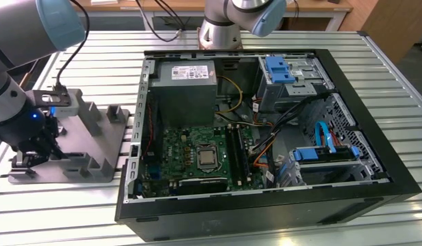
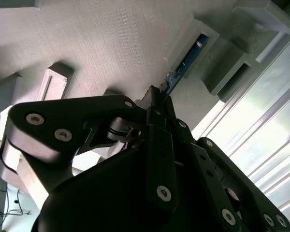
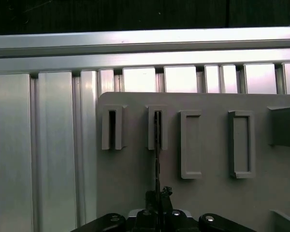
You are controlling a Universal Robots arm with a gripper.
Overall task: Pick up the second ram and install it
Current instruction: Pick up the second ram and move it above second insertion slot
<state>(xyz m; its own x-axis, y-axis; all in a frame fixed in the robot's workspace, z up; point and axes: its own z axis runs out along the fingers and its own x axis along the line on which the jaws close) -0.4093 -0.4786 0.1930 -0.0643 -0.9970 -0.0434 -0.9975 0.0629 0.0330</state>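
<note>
1. The gripper (image 1: pixel 32 156) stands over the grey holder plate (image 1: pixel 71 154), at 9 o'clock of the computer case (image 1: pixel 395 184) in the exterior view.
2. The second ram (image 2: pixel 184 60) stands on edge. One end sits in a slotted holder block (image 3: pixel 151 128); the other lies between the fingertips, which appear clamped on its two faces.
3. Judgement: the lift should follow the slot axis. Any twist would lever the thin board against the slot walls.
4. An empty slotted block (image 3: pixel 112 128) stands just beside and solid blocks (image 3: pixel 191 145) stand near, leaving little room for the fingers.
5. The memory slots (image 1: pixel 237 148) lie at 3 o'clock of the gripper, with the case wall between.
6. A wire bundle (image 1: pixel 265 146) crowds the slots at their 3 o'clock side.
</note>
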